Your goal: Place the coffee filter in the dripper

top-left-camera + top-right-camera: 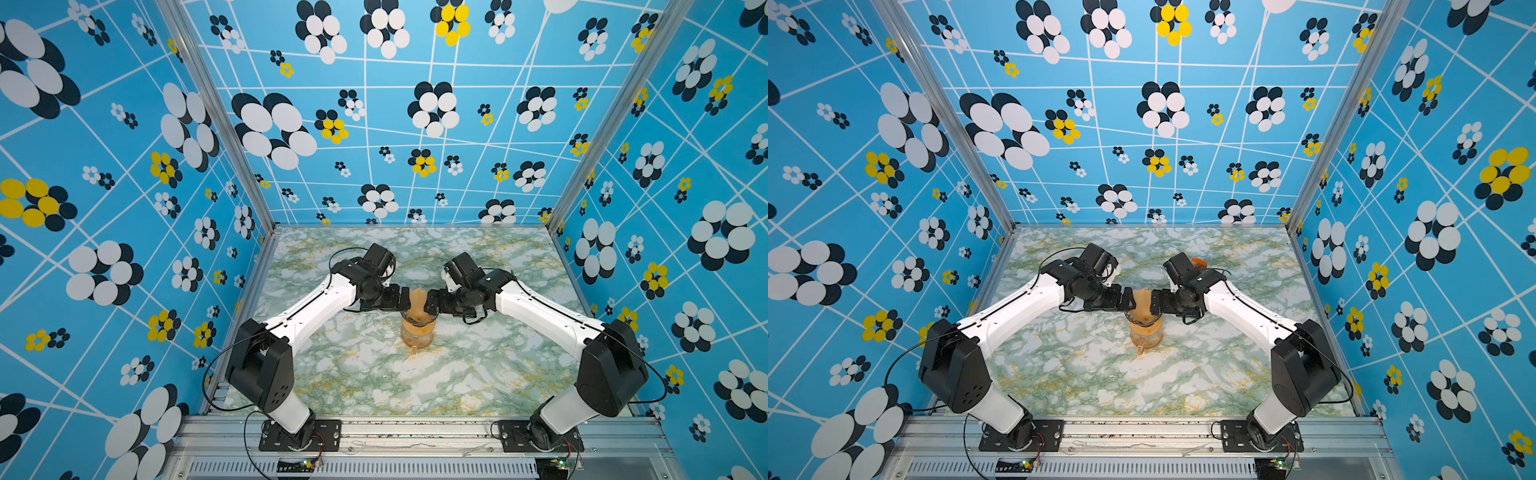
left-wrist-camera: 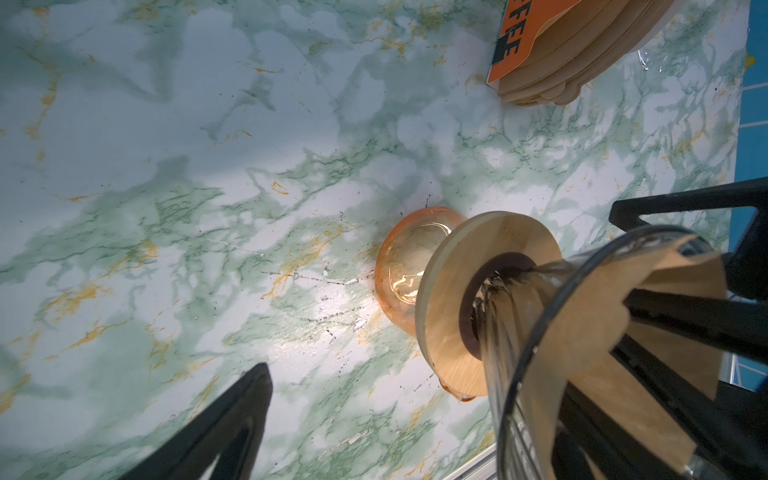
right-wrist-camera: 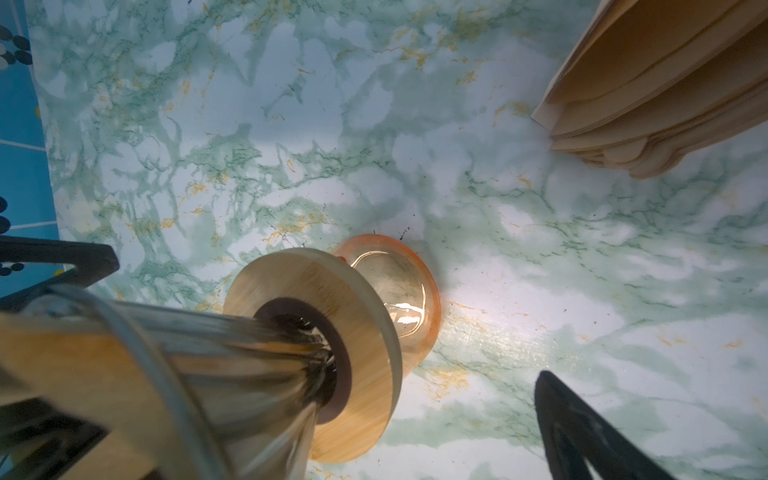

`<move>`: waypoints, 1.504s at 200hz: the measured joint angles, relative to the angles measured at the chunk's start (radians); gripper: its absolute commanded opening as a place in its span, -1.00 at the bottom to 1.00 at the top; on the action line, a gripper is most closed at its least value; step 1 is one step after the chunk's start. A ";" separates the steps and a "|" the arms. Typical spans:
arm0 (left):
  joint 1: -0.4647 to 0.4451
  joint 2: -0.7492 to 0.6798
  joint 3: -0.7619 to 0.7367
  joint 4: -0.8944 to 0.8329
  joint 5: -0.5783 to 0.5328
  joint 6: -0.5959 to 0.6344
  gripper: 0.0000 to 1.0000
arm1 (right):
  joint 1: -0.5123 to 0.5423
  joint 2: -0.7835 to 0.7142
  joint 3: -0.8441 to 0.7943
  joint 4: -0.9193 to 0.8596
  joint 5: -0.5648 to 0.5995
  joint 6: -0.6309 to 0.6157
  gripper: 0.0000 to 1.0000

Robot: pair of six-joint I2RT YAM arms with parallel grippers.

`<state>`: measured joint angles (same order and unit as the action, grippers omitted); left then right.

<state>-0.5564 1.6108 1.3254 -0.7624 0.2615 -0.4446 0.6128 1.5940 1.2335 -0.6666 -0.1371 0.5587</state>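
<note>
Step in hand: seating, as I read it. The coffee filter (image 1: 417,304) is down in the dripper (image 2: 511,328), its point toward the bottom hole and its upper edge standing proud of the glass rim. The dripper sits in the wooden ring (image 2: 453,291) on the amber carafe (image 1: 417,340), mid-table (image 1: 415,386). My left gripper (image 1: 401,300) and right gripper (image 1: 432,302) flank the paper from either side, both jaws spread wide, nothing clamped. In the wrist views one finger of each lies at the paper and the other is out over bare marble. I can't tell if those near fingers press the filter or only sit close. The spare filter stack (image 2: 582,54) is well apart and not involved. Next move, my guess: nudge the paper walls flat against the ribs, then back both arms off outward. The paper is thin, so a finger dragging along it could pull it back out or tip the dripper.
</note>
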 measured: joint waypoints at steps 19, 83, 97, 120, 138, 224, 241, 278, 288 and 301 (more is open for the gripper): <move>0.000 0.001 0.000 0.000 -0.005 0.000 0.98 | 0.000 0.000 -0.010 0.009 -0.001 0.000 0.94; 0.000 0.005 0.000 -0.001 -0.026 0.000 0.98 | 0.000 0.000 -0.022 0.026 -0.004 0.000 0.94; 0.000 0.007 0.000 -0.001 -0.027 0.000 0.98 | 0.000 0.000 -0.031 0.028 -0.004 0.000 0.94; 0.000 0.012 0.000 -0.001 -0.027 0.000 0.98 | 0.000 0.000 -0.034 0.028 -0.004 0.003 0.94; 0.000 0.014 0.000 -0.001 -0.027 0.000 0.98 | 0.000 -0.001 -0.038 0.032 -0.004 0.004 0.94; 0.000 0.016 0.000 -0.001 -0.027 0.000 0.98 | 0.000 -0.006 -0.047 0.043 -0.005 0.005 0.94; 0.000 0.016 0.000 -0.001 -0.027 0.000 0.98 | 0.000 -0.020 -0.047 0.043 -0.009 0.004 0.93; 0.000 0.016 0.000 -0.001 -0.026 -0.001 0.98 | 0.000 -0.060 -0.047 0.067 -0.064 0.003 0.89; 0.000 0.016 0.000 -0.001 -0.026 -0.001 0.98 | 0.000 -0.060 -0.047 0.077 -0.080 0.002 0.89; 0.000 0.016 0.000 -0.001 -0.026 0.000 0.98 | 0.000 -0.060 -0.047 0.081 -0.095 -0.001 0.90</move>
<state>-0.5564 1.6272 1.3251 -0.7631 0.2352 -0.4450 0.6128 1.5341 1.1862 -0.5854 -0.2321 0.5579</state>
